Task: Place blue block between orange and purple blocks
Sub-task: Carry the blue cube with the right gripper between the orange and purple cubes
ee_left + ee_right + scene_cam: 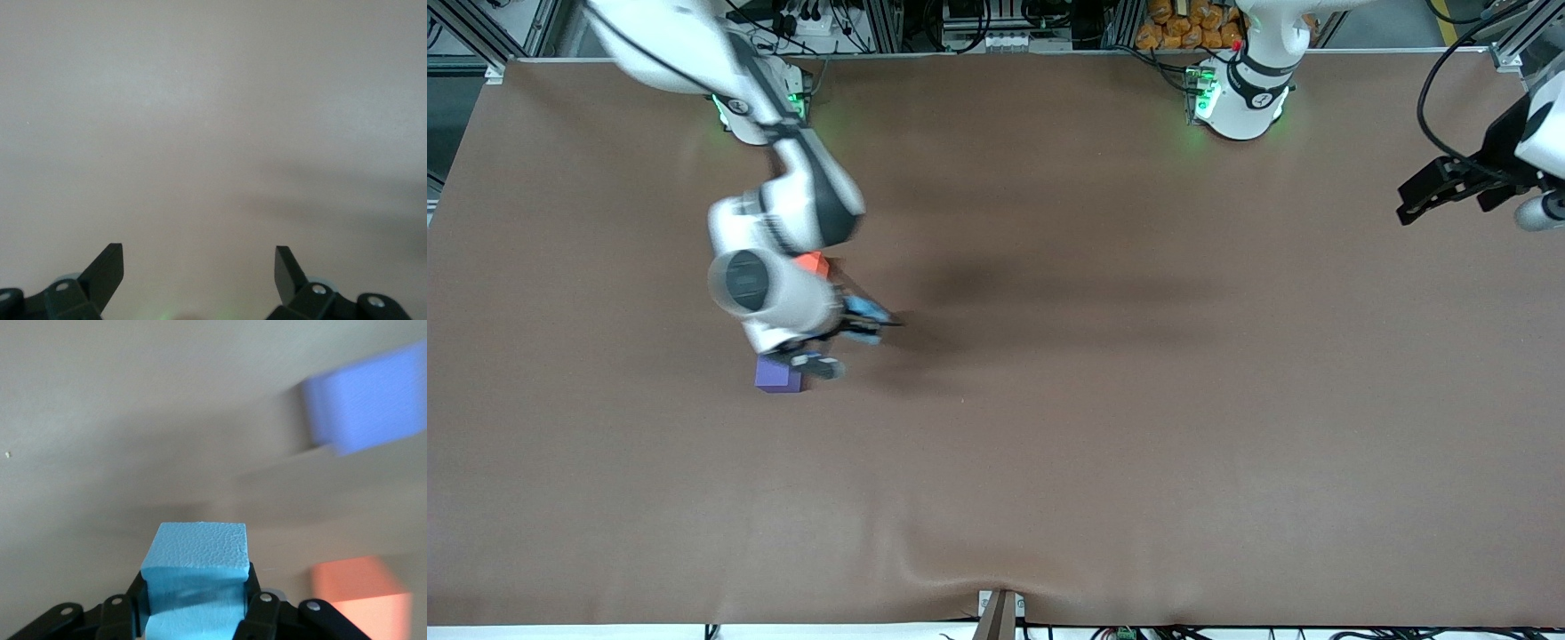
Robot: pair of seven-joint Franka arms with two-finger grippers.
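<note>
Foam material: the blue block (195, 577) shows a pebbled, matte surface in the right wrist view; it is judged light, slightly compressible and not slippery, so a moderate squeeze on two opposite flat faces should suffice.

Front view, right gripper (845, 333): it hangs over the brown table (1138, 400), to the right of the space between the orange block (815, 262) and the purple block (776, 375), and is closed on the blue block.

Front view, block layout: the orange block lies farther from the front camera, the purple block nearer; both sit toward the right arm's end of the table.

Front view, hidden parts: the right arm's wrist covers most of the orange block and one edge of the purple block; the gap between them cannot be judged.

Front view, left gripper (1409, 211): it waits over the table edge at the left arm's end, well apart from all blocks.

Left wrist view: the fingers (107, 267) stand wide apart with nothing between them; only bare table surface is seen.

Right wrist view, grip: the jaws clamp the blue block on its two side faces, with the top face exposed.

Right wrist view, limits: the purple and orange blocks are blurred and cut by the frame edges; the blue block is clear of the table.
</note>
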